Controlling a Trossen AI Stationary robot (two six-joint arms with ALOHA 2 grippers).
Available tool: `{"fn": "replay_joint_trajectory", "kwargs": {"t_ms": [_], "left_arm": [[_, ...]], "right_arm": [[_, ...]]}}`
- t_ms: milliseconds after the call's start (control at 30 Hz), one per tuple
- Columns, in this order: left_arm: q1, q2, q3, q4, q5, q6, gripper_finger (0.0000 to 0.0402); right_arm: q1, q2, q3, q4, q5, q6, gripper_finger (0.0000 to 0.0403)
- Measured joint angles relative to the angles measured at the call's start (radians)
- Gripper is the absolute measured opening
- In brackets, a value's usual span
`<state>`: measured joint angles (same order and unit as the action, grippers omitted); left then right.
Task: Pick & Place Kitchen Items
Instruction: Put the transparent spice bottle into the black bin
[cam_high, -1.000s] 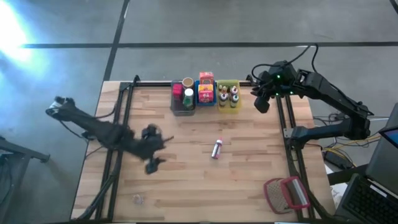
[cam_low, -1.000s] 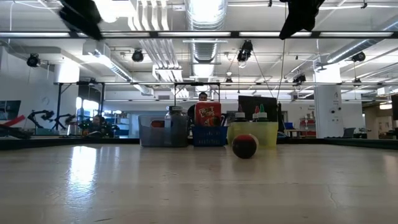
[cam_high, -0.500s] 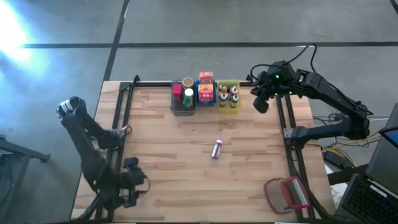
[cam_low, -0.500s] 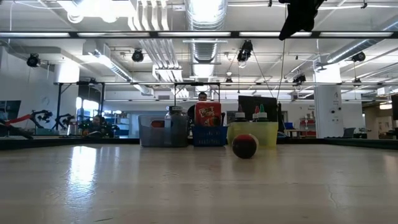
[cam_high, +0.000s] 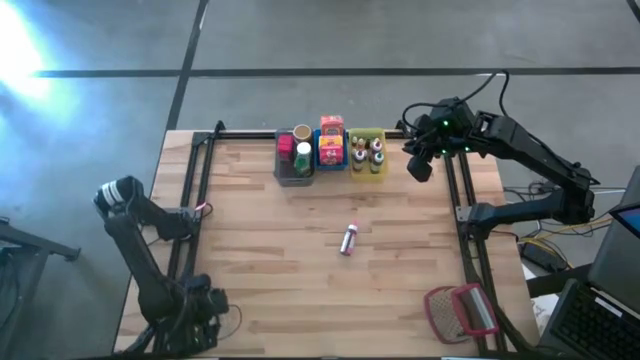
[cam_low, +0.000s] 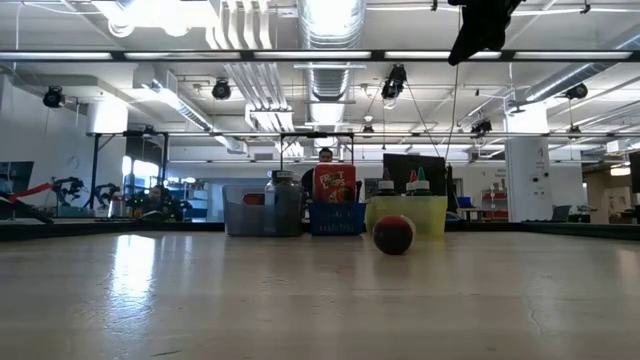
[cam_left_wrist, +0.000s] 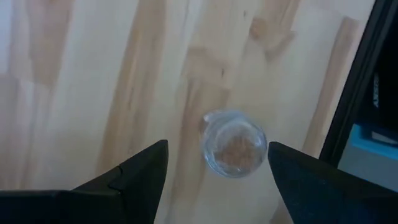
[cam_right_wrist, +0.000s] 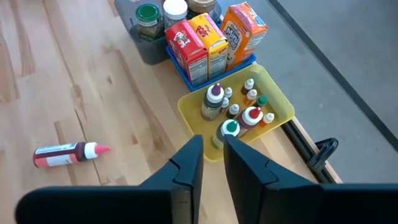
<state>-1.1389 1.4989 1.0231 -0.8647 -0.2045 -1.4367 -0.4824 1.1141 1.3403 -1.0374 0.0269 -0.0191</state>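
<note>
A small clear jar (cam_left_wrist: 234, 143) with brown contents stands upright on the wood near the table's near left corner. My left gripper (cam_left_wrist: 217, 146) hovers over it, open and pointing steeply down, one finger to each side and touching nothing. In the high view this gripper (cam_high: 205, 308) hides the jar. A small red bottle with a pale cap (cam_high: 348, 239) lies on its side at mid-table. My right gripper (cam_right_wrist: 212, 146) hangs high at the far right (cam_high: 420, 165), shut and empty, to the right of the yellow bin.
Three bins stand in a row at the far edge: grey (cam_high: 293, 167) with jars, blue (cam_high: 331, 157) with boxes, yellow (cam_high: 369, 163) with small bottles. A red-framed mesh object (cam_high: 462, 310) lies at the near right corner. A black frame rail (cam_left_wrist: 357, 93) runs close beside the jar.
My left gripper has swung from the left middle of the table toward the near left corner, gone down and turned about, ending over the small jar. Its fingers stay apart. The right arm has kept still.
</note>
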Motion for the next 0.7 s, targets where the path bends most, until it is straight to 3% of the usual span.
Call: {"fn": "replay_joint_trajectory", "kwargs": {"t_ms": [700], "left_arm": [[0.017, 0.096, 0.037, 0.018, 0.025, -0.013, 0.0282]], "right_arm": [[0.0, 0.0, 0.0, 0.0, 0.0, 0.0, 0.0127]]}}
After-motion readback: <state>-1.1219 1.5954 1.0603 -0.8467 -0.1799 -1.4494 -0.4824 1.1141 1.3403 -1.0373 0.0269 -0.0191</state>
